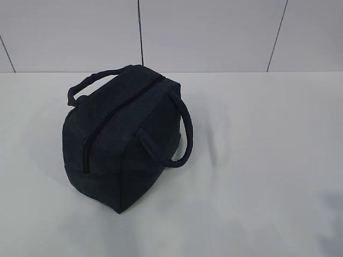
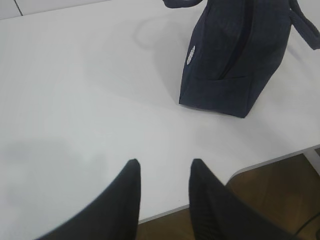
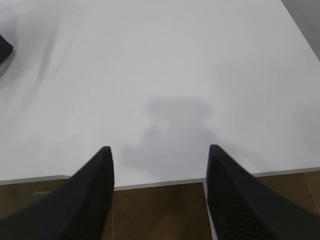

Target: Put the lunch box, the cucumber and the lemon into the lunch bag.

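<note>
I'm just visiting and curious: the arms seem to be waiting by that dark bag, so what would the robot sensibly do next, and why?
Probably send the left gripper toward the lunch bag to open it. Its zipper looks closed along the top, and both grippers, the right gripper too, hang empty with jaws apart over the table. No food is in view yet.

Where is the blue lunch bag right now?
The lunch bag stands alone on the white table, left of the middle in the exterior view. In the left wrist view it sits up and right of the left gripper, not touching it.
</note>
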Controlling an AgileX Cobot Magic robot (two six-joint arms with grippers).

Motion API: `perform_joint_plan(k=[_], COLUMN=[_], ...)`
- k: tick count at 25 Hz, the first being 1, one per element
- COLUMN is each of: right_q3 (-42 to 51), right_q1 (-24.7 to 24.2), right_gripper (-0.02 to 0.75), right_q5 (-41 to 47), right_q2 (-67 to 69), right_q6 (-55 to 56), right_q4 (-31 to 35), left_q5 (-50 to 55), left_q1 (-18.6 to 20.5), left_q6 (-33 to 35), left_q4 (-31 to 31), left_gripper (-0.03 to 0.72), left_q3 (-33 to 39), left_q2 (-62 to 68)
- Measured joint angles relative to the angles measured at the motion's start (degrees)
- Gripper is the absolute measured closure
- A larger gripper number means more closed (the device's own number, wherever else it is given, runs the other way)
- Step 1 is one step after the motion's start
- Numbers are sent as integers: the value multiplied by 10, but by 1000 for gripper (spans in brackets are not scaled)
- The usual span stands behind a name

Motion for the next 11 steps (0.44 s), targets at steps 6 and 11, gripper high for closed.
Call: perform_joint_plan(k=[6, 11], right_q3=[0, 0], right_q1=[0, 0], right_gripper=[297, 297], right_q5=[0, 0], right_q2=[0, 0], right_q6=[0, 0], right_q4=[0, 0], left_q5=[0, 0], left_q1=[0, 0], left_q6=[0, 0], left_q4=[0, -1], left_gripper=[452, 452], left_q3=[0, 0], left_q2=[0, 0])
